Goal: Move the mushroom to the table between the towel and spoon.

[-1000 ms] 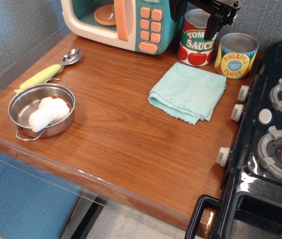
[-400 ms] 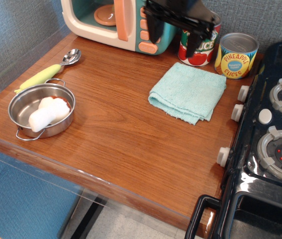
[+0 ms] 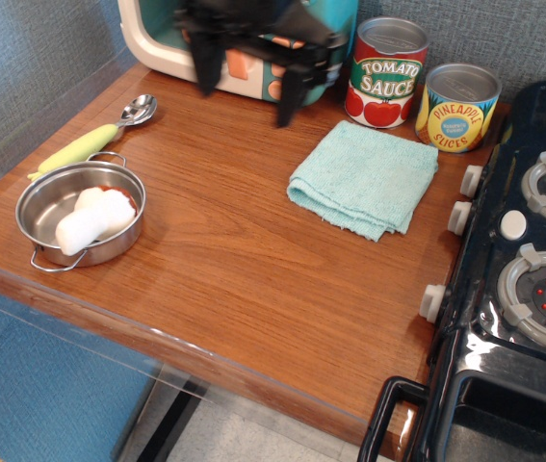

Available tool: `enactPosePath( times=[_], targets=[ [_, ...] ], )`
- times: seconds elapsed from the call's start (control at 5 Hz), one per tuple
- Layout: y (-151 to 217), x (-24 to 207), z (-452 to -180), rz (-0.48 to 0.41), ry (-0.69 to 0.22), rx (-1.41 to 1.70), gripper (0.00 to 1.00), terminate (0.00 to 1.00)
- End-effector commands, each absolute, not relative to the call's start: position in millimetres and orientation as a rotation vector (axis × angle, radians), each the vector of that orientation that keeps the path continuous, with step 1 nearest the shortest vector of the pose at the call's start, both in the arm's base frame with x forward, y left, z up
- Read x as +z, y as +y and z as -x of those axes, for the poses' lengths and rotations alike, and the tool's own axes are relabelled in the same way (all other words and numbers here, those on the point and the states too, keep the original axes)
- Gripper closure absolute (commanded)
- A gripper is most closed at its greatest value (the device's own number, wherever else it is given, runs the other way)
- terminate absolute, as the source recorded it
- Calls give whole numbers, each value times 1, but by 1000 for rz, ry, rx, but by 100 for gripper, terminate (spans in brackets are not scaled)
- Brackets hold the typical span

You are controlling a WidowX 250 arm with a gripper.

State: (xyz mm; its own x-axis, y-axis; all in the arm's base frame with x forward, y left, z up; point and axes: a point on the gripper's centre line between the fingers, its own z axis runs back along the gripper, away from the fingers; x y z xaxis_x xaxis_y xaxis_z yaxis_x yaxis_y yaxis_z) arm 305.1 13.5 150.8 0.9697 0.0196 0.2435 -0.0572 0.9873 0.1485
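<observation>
The mushroom (image 3: 91,219) lies on its side in a round steel pan (image 3: 46,202) at the table's front left, white stem toward the front, reddish cap toward the back. The spoon (image 3: 99,136) lies behind the pan, yellow-green handle to the left, silver bowl to the right. The teal towel (image 3: 364,177) lies folded at the back right of the wooden table (image 3: 224,250). My black gripper (image 3: 247,96) hangs open and empty, blurred by motion, above the table's back, between spoon and towel and in front of the toy microwave.
A toy microwave (image 3: 157,38) stands at the back. A tomato sauce can (image 3: 388,72) and a pineapple slices can (image 3: 457,107) stand behind the towel. A black toy stove (image 3: 523,279) with knobs fills the right side. The table's rounded front edge drops off to the floor.
My gripper has swept left along the back of the table, from above the sauce can to in front of the microwave. Nothing on the table has moved.
</observation>
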Motion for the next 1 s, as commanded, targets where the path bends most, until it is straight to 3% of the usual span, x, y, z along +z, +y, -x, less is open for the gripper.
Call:
enactPosePath(
  times=[0.0, 0.4, 0.8],
  targets=[
    [41, 148, -258, -153, -227, 186, 0, 0],
    [73, 130, -249, -109, -224, 199, 0, 0],
    [97, 95, -237, -85, -138, 162, 0, 0]
  ],
)
